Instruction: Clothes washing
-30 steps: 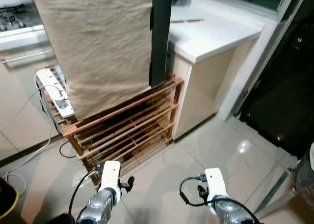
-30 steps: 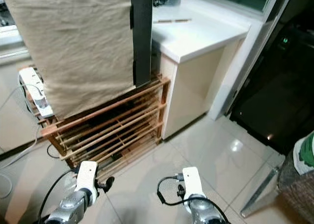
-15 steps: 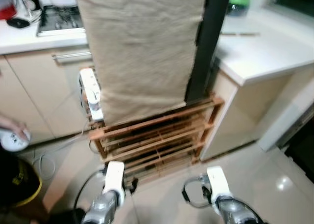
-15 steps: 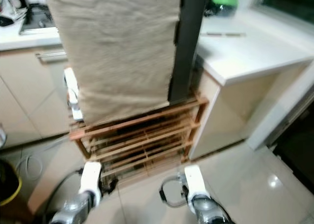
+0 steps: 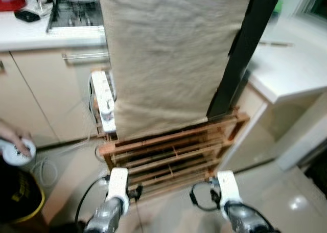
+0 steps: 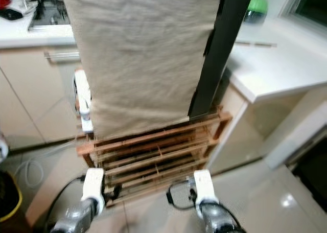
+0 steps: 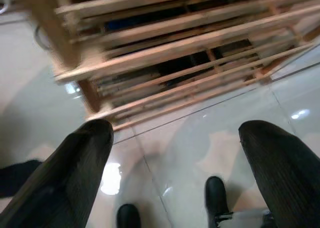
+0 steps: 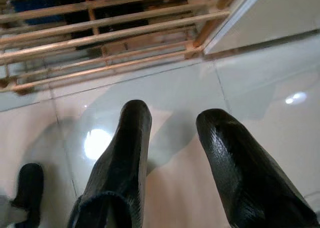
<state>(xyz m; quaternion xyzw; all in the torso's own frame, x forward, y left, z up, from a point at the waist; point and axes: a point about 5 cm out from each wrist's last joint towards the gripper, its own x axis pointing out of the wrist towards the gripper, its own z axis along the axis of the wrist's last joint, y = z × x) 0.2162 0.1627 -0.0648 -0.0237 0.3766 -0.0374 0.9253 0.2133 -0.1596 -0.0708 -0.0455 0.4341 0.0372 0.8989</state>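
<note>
A: Zero progress on the washing, judging by this. Both grippers hung low in front of the wooden rack [image 5: 171, 151], holding nothing.

B: Fingers?

A: Left gripper [image 7: 175, 178] spread wide apart, right gripper [image 8: 172, 158] parted by a narrower gap.

B: Clothes?

A: Only a beige cloth [image 5: 168, 59] draped down above the rack; a power strip [image 5: 104, 100] at the rack's left end. No washer near it.

B: So everything's left.

A: Looked so: nothing picked up or loaded.
</note>
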